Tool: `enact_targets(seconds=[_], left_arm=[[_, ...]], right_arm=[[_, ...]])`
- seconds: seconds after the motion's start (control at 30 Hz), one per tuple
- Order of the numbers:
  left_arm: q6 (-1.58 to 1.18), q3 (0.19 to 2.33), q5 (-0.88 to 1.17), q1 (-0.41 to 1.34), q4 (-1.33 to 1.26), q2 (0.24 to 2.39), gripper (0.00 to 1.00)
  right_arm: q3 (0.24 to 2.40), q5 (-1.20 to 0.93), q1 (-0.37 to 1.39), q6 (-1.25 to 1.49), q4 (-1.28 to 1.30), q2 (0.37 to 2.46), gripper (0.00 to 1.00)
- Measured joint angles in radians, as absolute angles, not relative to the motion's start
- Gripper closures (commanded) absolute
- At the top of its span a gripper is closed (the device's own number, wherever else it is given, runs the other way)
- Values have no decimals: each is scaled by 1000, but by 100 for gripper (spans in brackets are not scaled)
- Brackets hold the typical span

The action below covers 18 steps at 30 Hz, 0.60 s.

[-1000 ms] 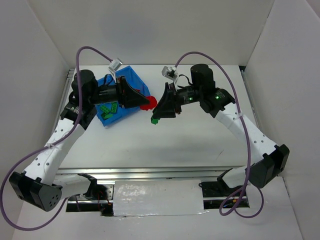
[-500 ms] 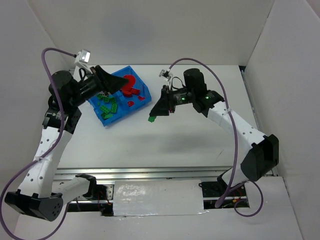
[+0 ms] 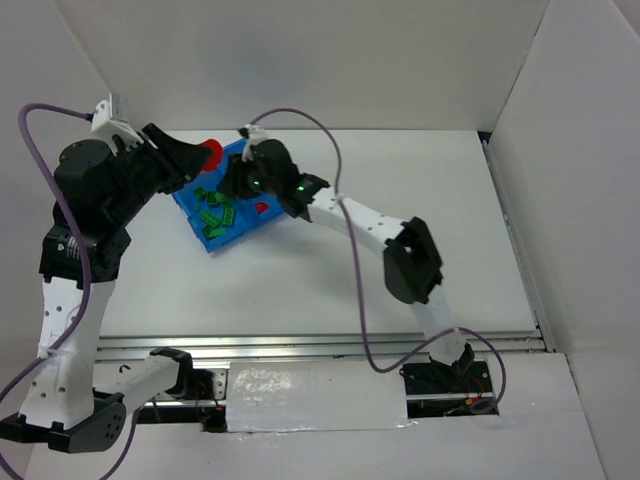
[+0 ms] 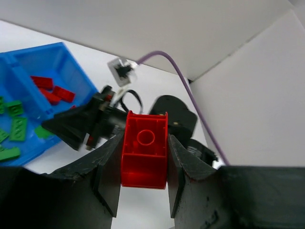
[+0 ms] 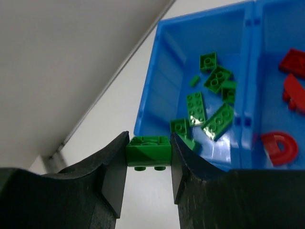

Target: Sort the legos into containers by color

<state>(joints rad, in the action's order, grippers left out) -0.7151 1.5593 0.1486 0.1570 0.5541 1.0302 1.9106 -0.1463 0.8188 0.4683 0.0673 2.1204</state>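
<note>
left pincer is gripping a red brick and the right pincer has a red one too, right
Not quite. The right pincer grips a green brick, not a red one; the right wrist view shows it clamped between the fingers. The left pincer is gripping a red brick, as you said.

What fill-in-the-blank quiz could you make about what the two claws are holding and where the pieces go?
1. The left claw pinches a ___ brick.
2. The right claw pinches a ___ block.
3. Loose green pieces lie in a ___ bin.
Missing words: red, green, blue.
</note>
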Motion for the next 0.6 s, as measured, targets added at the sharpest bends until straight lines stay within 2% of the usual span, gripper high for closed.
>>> enact_targets(seconds=[0.07,0.1,0.23,0.33,0.37,0.47,0.53,0.6], left_arm=[[-717,1596,98,154,606,1037,100],[-718,1615,79,152,633,1043,100],[-715,1644,36,149,699,1059,100],[-709,1650,13,147,752,1061,100],[-707,1660,2,147,770,1063,100],[-701,1693,-44,160,801,1063,100],[-687,1704,-72,171,809,1056,100],[-682,1704,-97,182,814,1050,100]], right_arm=[[2098,-87,857,427,78,2257,96],[2142,-63,871,413,60,2299,89],[2177,25,898,356,69,2360,86],[2230,76,898,322,62,2399,78],[2264,91,898,313,58,2417,56],[2320,127,897,295,41,2444,28],[2328,141,896,280,35,2444,23],[2338,139,891,267,26,2444,13]])
